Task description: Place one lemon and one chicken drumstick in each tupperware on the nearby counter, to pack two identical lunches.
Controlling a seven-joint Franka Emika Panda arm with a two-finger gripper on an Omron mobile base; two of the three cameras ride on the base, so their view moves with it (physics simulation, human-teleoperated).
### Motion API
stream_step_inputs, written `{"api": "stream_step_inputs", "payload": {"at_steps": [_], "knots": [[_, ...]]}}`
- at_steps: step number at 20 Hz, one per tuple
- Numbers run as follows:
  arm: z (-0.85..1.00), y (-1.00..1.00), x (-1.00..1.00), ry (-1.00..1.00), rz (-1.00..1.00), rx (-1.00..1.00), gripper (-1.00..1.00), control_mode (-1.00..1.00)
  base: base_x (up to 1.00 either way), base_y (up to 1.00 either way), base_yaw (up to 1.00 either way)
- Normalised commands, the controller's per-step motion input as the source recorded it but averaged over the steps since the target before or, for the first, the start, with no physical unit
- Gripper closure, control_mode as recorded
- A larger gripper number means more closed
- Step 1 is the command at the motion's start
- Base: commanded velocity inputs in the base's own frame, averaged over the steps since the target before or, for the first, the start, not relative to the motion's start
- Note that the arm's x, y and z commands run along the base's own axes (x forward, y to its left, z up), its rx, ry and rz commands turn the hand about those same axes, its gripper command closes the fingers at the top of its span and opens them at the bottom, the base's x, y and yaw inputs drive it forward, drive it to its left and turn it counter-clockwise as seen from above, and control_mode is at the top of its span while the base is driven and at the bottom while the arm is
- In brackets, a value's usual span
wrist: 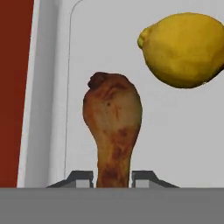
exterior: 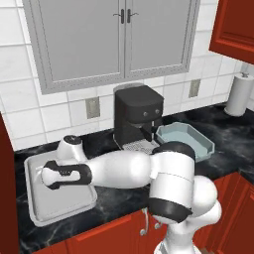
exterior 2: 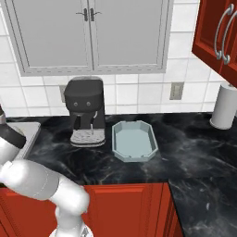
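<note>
A browned chicken drumstick (wrist: 112,127) stands between my fingertips, and my gripper (wrist: 112,178) is shut on its narrow end. A yellow lemon (wrist: 183,49) lies just beyond it, to the upper right in the hand view, on a whitish-grey floor. My arm stretches left over the whitish-grey sink basin (exterior: 59,204), with the hand pointing down into it. A pale blue tupperware (exterior: 199,148) (exterior 2: 134,142) sits empty on the black counter (exterior: 233,134) (exterior 2: 194,148), right of the coffee machine. I cannot tell whether the drumstick is lifted off the floor.
A black coffee machine (exterior: 138,116) (exterior 2: 85,109) stands between the basin and the blue tray. A paper towel roll (exterior: 239,94) (exterior 2: 224,107) is at the far right. A red cabinet side borders the basin's left; wall cupboards hang above.
</note>
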Motion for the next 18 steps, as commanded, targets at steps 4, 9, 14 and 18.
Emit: {"api": "stream_step_inputs", "payload": {"at_steps": [4, 9, 14, 18], "knots": [[-0.51, 0.94, 0.27, 0.05, 0.00, -0.07, 1.00, -1.00, 0.00, 0.00, 0.00], [0.05, 0.17, 0.02, 0.01, -0.07, -0.04, -1.00, -1.00, 0.00, 0.00, 0.00], [0.94, -0.43, -0.47, 0.00, -0.11, 0.00, -1.00, -1.00, 0.00, 0.00, 0.00], [0.90, -0.29, -0.63, 0.00, -0.06, 0.00, -1.00, -1.00, 0.00, 0.00, 0.00]]}}
